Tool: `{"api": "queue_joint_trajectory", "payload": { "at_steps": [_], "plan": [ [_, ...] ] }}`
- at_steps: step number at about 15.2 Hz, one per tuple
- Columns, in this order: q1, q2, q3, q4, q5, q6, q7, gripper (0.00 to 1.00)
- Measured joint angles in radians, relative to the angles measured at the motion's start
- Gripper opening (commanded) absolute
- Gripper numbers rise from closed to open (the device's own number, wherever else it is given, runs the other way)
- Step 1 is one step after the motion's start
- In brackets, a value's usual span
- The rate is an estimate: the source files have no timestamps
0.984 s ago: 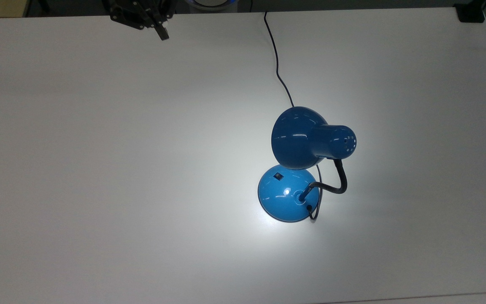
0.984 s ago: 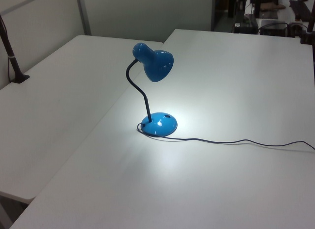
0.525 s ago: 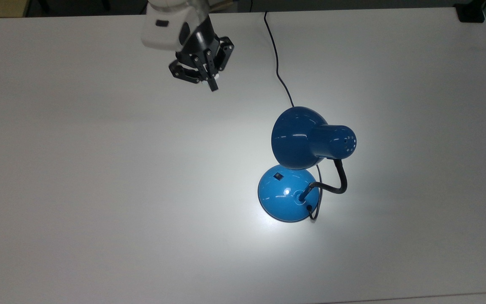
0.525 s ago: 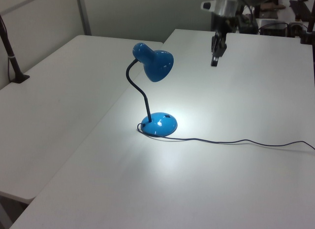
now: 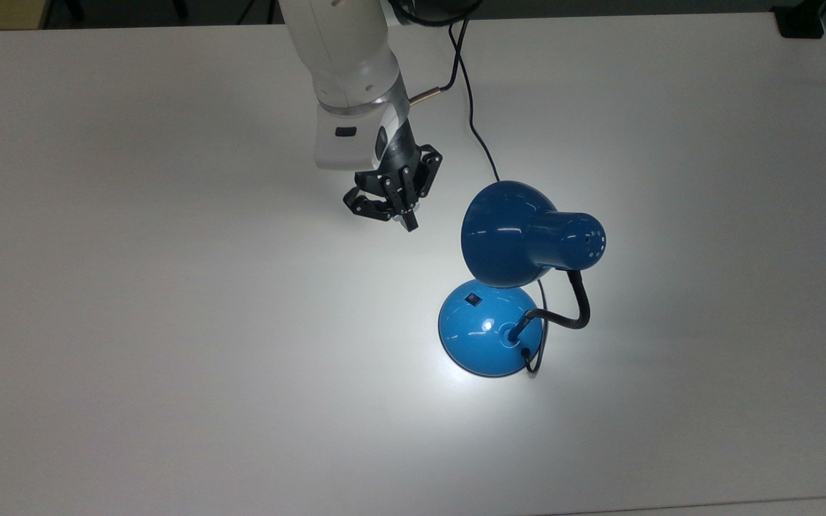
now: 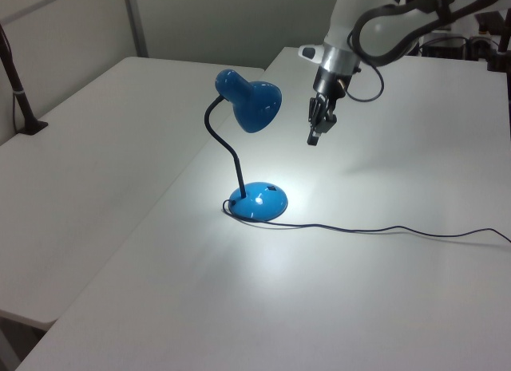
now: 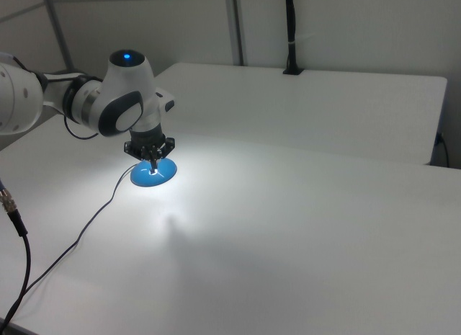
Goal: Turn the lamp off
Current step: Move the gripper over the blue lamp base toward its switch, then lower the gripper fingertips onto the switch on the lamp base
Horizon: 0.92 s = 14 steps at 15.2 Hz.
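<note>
Top view first: we've got the lamp [image 5: 520,276] sitting a bit right of the middle of the white table [image 5: 169,322], switched on, with a bright pool of light on the tabletop around its base [image 5: 488,330]. Its shade [image 5: 510,233] flares open toward the top view's left and narrows to a vented cap on the right, so the shade's long axis runs roughly left-right there, tilted down at the table. A black gooseneck [image 5: 571,308] loops out from the base's top and curls up into the back of the shade. Base is a round glossy dome, lighter blue under the light, with a small black switch [image 5: 473,299] on the side facing the shade. Shade is a darker, shiny blue bell shape. A thin black cord [image 5: 472,107] runs from the base off toward the table's far edge.

Gripper [image 5: 406,218] hangs off the white arm [image 5: 348,64], up and left of the shade in the top view, close to it but not touching. Fingers look pinched together at the tips, holding nothing.

In the left view we see the lamp [image 6: 247,148] upright, neck in an S-curve, gripper [image 6: 315,136] just right of the shade and above the table

In the right view the gripper [image 7: 151,158] overlaps the glowing base [image 7: 153,174]
</note>
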Motion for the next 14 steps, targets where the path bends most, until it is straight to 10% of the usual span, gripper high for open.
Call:
{"api": "queue_joint_trajectory", "payload": {
  "at_steps": [14],
  "plan": [
    [0.078,0.198,0.000,0.142,0.000,0.160,-0.031,0.00]
  ]
}}
